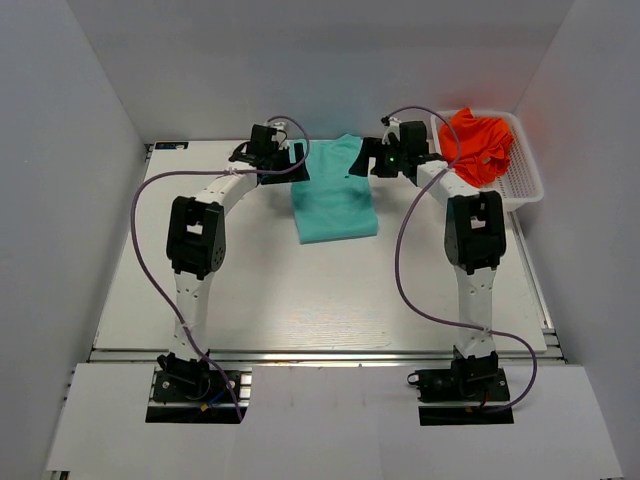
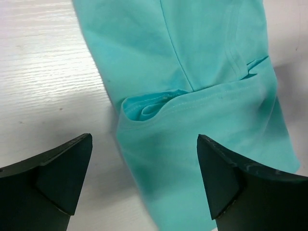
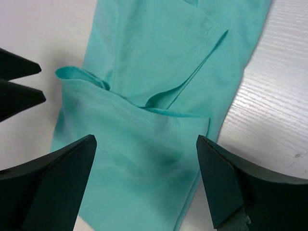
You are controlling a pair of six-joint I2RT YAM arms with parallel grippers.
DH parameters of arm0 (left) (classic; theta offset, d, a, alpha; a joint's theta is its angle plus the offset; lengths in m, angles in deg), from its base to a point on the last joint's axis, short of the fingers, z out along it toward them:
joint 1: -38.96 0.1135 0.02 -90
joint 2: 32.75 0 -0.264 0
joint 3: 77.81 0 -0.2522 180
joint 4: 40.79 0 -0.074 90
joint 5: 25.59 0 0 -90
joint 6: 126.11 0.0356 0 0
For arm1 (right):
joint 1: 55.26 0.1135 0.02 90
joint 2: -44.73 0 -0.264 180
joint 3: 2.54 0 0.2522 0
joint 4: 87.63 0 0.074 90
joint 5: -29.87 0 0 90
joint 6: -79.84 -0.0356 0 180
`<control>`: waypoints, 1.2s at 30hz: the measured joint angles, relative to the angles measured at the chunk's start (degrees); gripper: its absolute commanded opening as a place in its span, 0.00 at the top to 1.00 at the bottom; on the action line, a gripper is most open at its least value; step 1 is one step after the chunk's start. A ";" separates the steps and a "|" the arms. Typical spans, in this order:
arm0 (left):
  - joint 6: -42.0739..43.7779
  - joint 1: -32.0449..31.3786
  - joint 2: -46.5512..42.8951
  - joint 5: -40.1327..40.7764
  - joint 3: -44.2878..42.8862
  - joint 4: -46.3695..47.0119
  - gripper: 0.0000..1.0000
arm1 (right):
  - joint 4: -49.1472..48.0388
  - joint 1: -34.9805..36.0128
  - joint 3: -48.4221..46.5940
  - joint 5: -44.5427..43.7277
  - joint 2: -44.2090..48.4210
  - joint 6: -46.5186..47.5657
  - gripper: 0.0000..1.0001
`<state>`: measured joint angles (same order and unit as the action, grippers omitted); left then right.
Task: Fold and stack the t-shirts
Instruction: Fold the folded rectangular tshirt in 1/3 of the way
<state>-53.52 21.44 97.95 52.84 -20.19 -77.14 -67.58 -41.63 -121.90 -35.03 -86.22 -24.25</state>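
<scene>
The teal t-shirt lies partly folded into a long strip at the back middle of the table. My left gripper is open over its far left corner, with teal fabric between and below the fingers. My right gripper is open over its far right corner, above the folded sleeve. Neither holds cloth. The orange-red t-shirt sits crumpled in the white basket at the back right.
White walls close in the table on the left, back and right. The basket stands right beside my right arm's forearm. The left gripper's fingertips show at the left edge of the right wrist view.
</scene>
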 measured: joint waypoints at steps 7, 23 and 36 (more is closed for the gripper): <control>2.01 -0.11 -8.44 -2.34 10.93 2.12 0.00 | -3.23 -0.07 14.16 3.50 12.46 -0.50 0.10; 3.41 -3.54 -8.83 -21.79 21.55 7.54 0.00 | -15.87 0.20 38.05 12.96 17.68 -11.26 0.10; 4.02 -5.18 -13.31 -25.33 32.57 11.10 0.00 | -24.85 0.46 52.68 14.73 22.56 -14.40 0.10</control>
<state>-49.49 16.26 84.63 27.51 12.38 -66.04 -92.43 -41.17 -69.23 -20.30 -63.67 -38.65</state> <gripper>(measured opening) 0.992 0.901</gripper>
